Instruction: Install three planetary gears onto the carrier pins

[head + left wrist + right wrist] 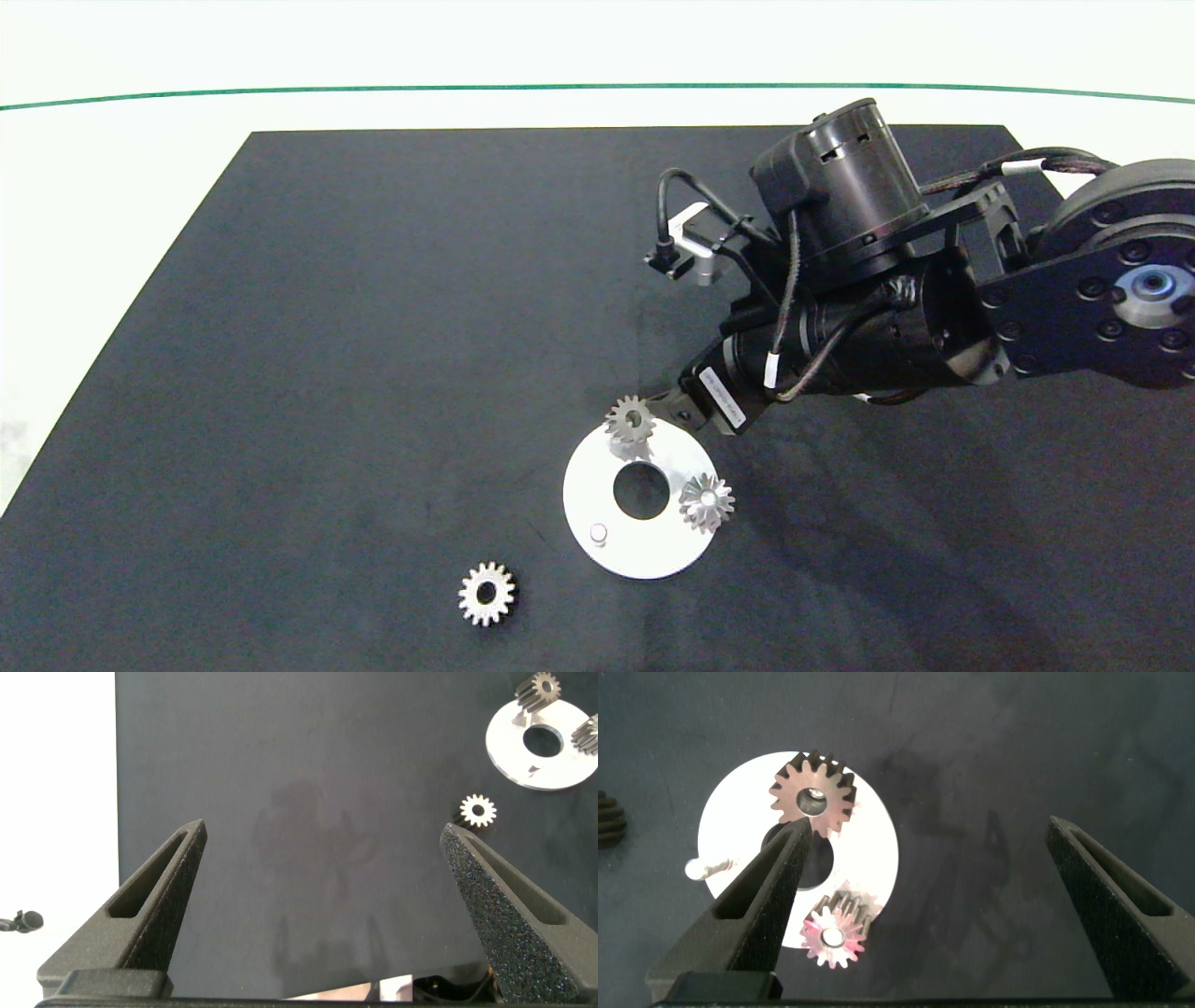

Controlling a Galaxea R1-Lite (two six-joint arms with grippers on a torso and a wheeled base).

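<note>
Right wrist view — right gripper (924, 915) spread, empty; pinned gear (813, 795) just beyond one fingertip.

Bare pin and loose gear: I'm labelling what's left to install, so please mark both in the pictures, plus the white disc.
Bare pin (598, 534), head view, on its round top.
Loose gear (486, 594), head view, on its toothed ring beside the centre hole.
White disc (644, 551), head view, on its bare flat face.

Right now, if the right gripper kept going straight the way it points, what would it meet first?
Probably the bare black mat: the right gripper is open, with the white disc and its gears off to one finger's side. Depth is unclear.
</note>
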